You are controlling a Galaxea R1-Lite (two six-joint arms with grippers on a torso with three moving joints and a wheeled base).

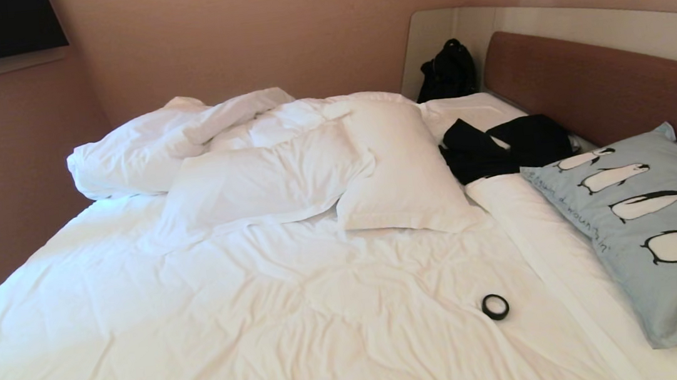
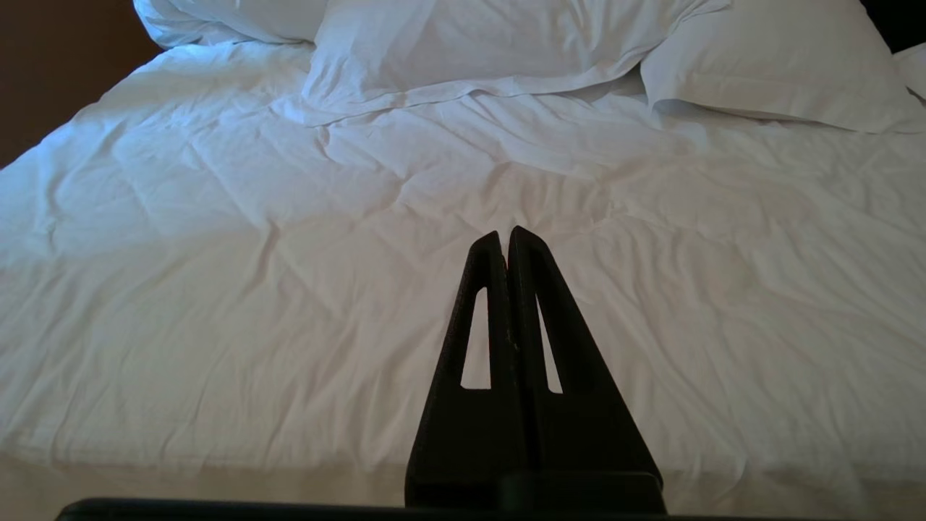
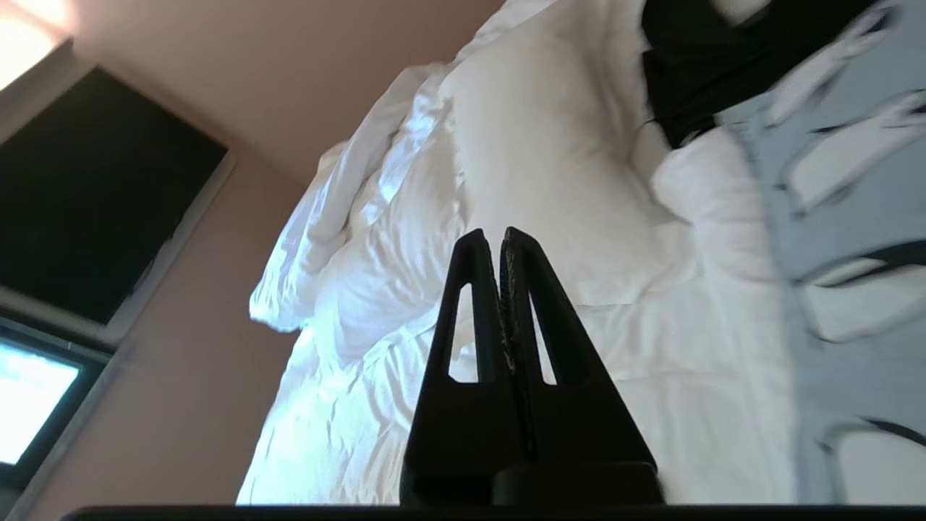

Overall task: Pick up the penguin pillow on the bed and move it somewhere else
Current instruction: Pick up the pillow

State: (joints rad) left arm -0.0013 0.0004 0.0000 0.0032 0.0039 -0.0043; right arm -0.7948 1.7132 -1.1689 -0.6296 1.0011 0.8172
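Warm soft daylight, right wrist view blurred

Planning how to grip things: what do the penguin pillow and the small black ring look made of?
Penguin pillow: seemingly soft woven fabric, matte, printed; it creases and sags. Ring: smooth, slightly glossy black, possibly a roll of tape or rubber; too small to tell.
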